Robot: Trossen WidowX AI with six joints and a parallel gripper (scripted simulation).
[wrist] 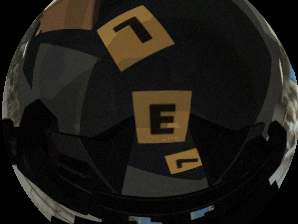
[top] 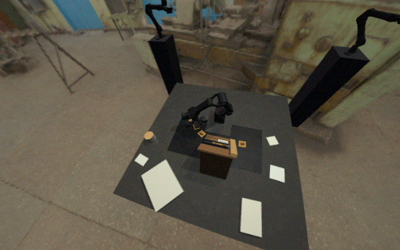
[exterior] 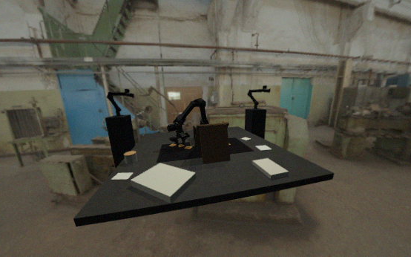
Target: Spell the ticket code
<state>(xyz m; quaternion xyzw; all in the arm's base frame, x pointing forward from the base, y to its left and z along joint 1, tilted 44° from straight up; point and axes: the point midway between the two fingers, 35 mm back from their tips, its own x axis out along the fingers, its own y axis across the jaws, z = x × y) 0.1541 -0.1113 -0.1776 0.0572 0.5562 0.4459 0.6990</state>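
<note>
E tile (exterior: 181, 145) (wrist: 162, 118) gripped in the hand (top: 196, 123) (exterior: 180, 142) (wrist: 162, 119)

- Behind my table's (top: 267, 112) (exterior: 237, 186) far edge: weathered wall (exterior: 185, 22), blue door (exterior: 79, 104).
- Beyond its near corners: worn brown floor (top: 32, 144) (exterior: 349, 223).
- Light: dim.

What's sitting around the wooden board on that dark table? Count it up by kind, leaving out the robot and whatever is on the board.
Letter tiles: 4
Thick white slabs: 2
Thin white pieces: 3
Orange-topped round container: 1
Total: 10
</note>
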